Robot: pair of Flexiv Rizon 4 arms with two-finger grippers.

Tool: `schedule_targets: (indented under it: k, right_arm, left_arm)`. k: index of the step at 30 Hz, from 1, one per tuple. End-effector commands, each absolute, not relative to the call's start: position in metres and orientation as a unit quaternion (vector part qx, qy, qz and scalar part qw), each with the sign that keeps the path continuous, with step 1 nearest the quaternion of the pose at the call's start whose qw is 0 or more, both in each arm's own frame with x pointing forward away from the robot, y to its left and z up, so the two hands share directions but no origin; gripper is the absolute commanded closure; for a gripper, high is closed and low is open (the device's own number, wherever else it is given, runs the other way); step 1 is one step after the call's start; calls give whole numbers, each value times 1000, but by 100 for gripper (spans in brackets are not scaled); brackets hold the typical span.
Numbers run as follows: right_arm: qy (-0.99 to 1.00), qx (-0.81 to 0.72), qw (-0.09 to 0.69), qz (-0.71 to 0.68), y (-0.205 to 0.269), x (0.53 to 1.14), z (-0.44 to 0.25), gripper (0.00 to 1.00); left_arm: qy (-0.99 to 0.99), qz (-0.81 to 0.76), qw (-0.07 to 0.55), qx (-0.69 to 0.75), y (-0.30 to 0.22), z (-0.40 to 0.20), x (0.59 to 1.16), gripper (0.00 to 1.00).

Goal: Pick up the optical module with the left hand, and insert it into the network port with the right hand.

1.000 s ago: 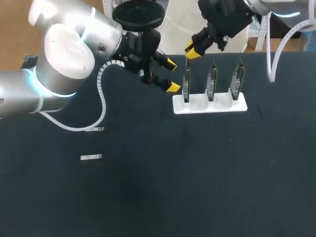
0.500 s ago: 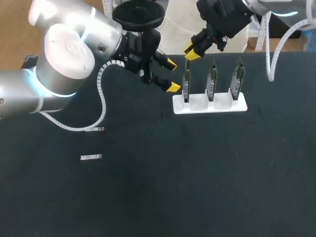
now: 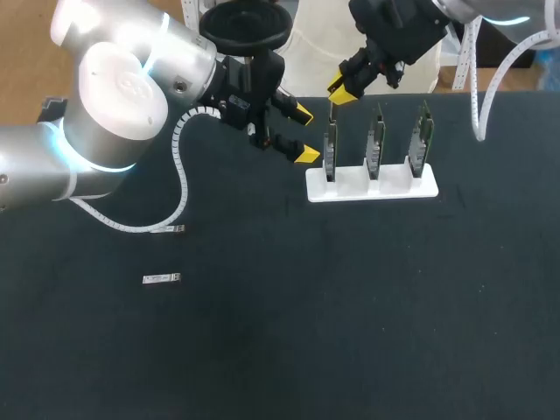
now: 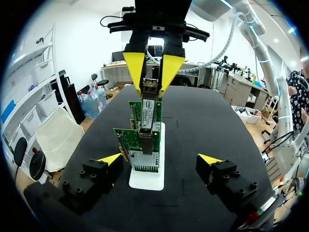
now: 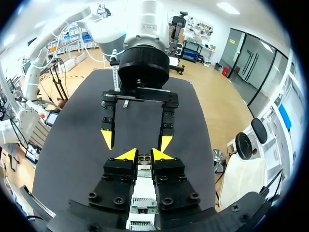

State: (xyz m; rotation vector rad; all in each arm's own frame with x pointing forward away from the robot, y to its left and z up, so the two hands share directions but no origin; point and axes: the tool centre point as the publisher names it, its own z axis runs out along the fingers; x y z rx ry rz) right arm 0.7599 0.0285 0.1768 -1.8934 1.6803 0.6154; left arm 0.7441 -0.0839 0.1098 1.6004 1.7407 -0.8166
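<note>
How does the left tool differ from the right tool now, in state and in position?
The left tool is open and empty; the right tool is shut on the optical module. The left tool is beside the leftmost network card in the head view; the right tool is above that card. Both have yellow tips.

the table (image 3: 262, 350) is matt black. the white stand (image 3: 394, 191) looks like smooth plastic. the optical module (image 4: 149, 87) is bare, shiny metal; the left arm (image 3: 114, 87) has a glossy silver shell.
</note>
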Motion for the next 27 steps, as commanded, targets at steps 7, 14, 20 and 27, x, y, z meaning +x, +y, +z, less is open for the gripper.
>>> schedule_targets:
  k: [7, 14, 20, 27]
  right_arm:
    - [623, -700, 263, 231, 29, 760, 174, 100]
    - [628, -694, 262, 235, 29, 758, 171, 100]
    - [632, -691, 261, 235, 28, 758, 168, 100]
    - [632, -686, 267, 239, 28, 757, 173, 100]
  left_arm:
    - [662, -308, 314, 607, -84, 110, 744, 0]
    - [662, -308, 314, 607, -84, 110, 744, 0]
    - [662, -308, 314, 607, -84, 110, 744, 0]
    - [662, -308, 314, 607, -84, 110, 744, 0]
